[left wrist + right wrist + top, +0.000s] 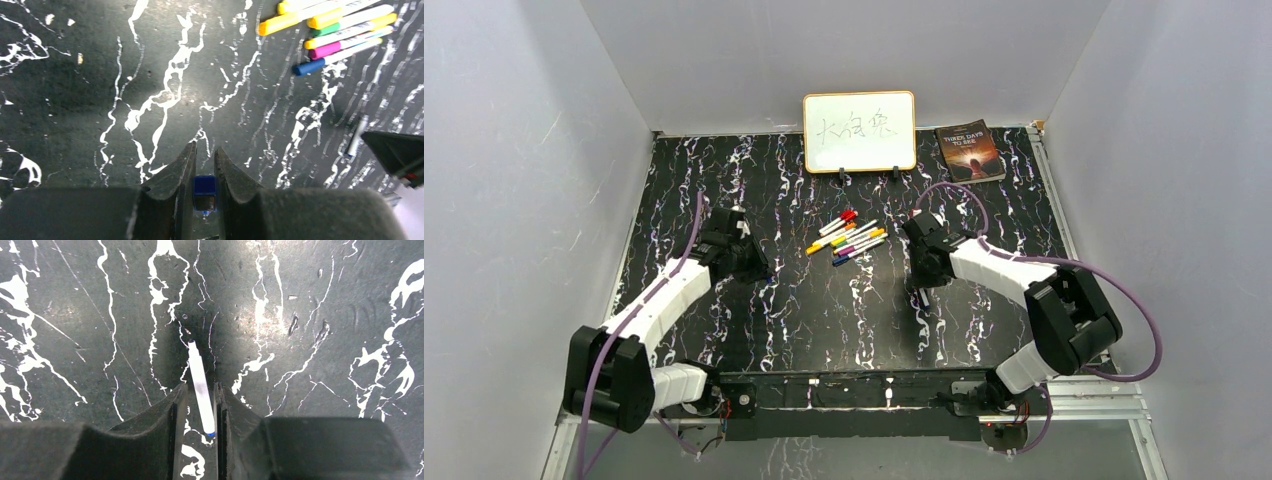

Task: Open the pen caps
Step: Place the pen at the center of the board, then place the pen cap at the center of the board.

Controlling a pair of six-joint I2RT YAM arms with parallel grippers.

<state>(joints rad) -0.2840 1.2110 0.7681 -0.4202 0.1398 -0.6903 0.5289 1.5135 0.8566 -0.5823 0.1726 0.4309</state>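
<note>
Presently — blue pen uncapped
Left jaws clamp the light, slick blue cap point(205, 186); right jaws straddle its stiff white barrel point(201, 390) — grip unclear. Take remaining pens point(848, 238) mid-barrel.

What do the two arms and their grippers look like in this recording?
The left arm and the right arm are built from white shell links with bulky black joint housings. The left purple cable and the right purple cable loop loosely alongside them. The left gripper and the right gripper are matte black, each with two wedge-shaped fingers tapering to narrow tips. No markings show.
</note>
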